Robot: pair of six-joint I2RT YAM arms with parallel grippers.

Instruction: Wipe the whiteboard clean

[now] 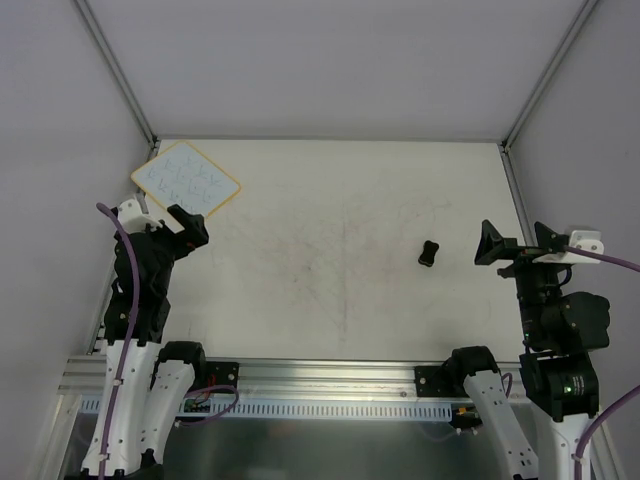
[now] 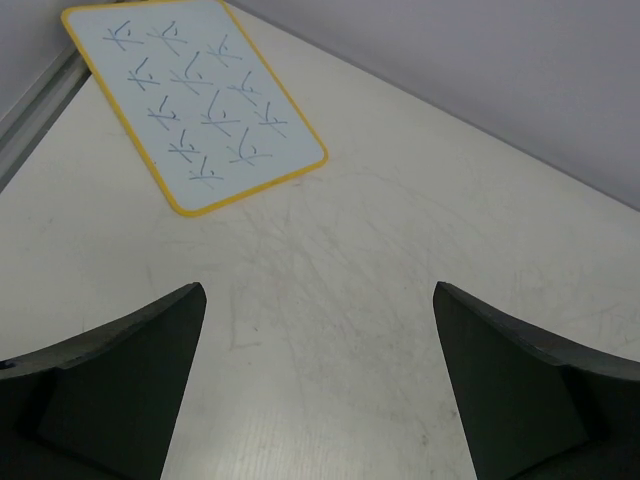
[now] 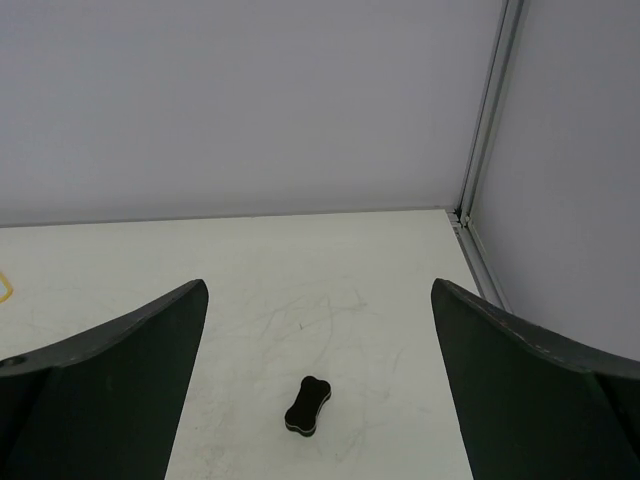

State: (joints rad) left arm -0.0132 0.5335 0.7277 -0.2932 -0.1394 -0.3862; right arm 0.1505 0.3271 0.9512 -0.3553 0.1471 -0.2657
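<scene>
The table (image 1: 350,280) carries the whiteboard (image 2: 195,100) ahead and left of the left gripper (image 2: 318,292); only that wrist view shows its blue-grey scribbles sharply. The small black eraser (image 3: 307,405) lies just ahead of the right gripper (image 3: 320,287). Both grippers gape wide, holding nothing.

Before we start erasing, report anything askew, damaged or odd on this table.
The whiteboard lies skewed in the far-left corner of the table, with one corner apparently over the side rail. Faint grey scuffs mark the tabletop's middle. The black eraser lies flat, far from the board. Nothing looks spilled or broken.
</scene>
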